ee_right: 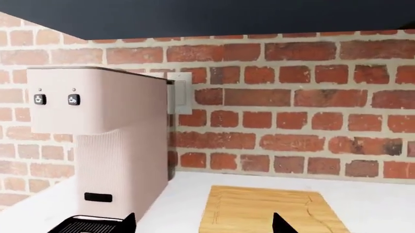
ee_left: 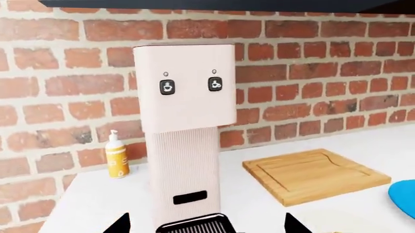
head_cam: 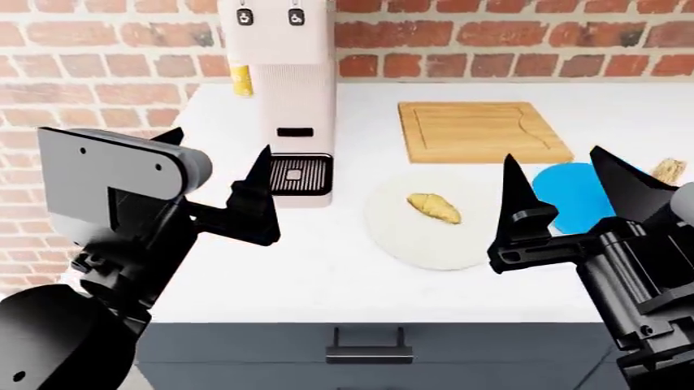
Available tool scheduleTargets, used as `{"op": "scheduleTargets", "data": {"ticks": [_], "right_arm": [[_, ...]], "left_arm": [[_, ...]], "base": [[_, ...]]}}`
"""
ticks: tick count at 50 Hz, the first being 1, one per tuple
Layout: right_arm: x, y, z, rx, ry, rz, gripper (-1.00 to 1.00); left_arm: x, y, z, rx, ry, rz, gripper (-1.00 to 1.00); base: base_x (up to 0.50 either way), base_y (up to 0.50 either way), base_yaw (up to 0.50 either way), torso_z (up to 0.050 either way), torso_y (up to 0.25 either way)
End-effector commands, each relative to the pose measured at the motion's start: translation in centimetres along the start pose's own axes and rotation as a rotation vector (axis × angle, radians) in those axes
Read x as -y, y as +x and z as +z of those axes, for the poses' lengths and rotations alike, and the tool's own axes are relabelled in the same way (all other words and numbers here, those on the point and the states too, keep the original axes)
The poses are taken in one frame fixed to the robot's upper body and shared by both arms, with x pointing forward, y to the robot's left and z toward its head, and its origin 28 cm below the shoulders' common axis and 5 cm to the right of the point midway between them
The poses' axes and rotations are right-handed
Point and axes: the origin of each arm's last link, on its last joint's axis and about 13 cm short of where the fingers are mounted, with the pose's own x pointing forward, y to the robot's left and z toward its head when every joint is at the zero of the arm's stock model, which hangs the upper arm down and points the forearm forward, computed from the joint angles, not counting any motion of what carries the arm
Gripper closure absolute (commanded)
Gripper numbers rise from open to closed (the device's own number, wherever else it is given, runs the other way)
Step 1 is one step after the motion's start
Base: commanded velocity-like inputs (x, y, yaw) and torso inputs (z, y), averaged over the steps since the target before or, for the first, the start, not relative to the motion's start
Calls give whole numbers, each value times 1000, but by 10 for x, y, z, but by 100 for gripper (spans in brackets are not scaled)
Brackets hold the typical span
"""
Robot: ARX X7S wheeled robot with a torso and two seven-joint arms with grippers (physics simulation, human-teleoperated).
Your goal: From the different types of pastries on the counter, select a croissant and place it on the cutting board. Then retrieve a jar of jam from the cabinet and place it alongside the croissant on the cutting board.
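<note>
On the round cream plate (head_cam: pixel 434 227), just in front of the cutting board (head_cam: pixel 480 130), lies the croissant (head_cam: pixel 434 207), and that plate is my landmark for the pick. I read its long axis as running diagonally, from the plate's far-left side toward its near-right side, so I would want my jaws closing across that line rather than along it. My right gripper (head_cam: pixel 564 199) hovers over the plate's right edge with its fingers spread wide and nothing between them; the croissant sits just to its left and a little farther back. My left gripper (head_cam: pixel 217 175), also wide and empty, hangs well to the plate's left, in front of the coffee machine (head_cam: pixel 276 73). I judge the right arm clearly nearer. The board is bare, and I see no jam jar.
</note>
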Motion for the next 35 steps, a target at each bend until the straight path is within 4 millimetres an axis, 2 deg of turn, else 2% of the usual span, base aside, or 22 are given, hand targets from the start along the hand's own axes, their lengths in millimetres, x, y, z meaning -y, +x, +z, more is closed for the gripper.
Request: {"op": "scheduleTargets", "data": {"ticks": [1, 28, 31, 35], "right_arm": [[-1, 0, 2, 5, -3, 13, -100], [-2, -2, 13, 21, -17, 71, -100], [-1, -3, 14, 20, -36, 78, -100], [-2, -4, 15, 2, -48, 99, -100]], "left_arm": [[0, -1, 4, 6, 1, -7, -100], [3, -4, 16, 13, 18, -27, -100], [3, -3, 17, 13, 20, -29, -100], [3, -2, 17, 21, 20, -34, -100]], "base": [[148, -500, 0, 0, 0], [153, -468, 0, 0, 0], [48, -124, 79, 0, 0], [0, 0, 500, 0, 0]]}}
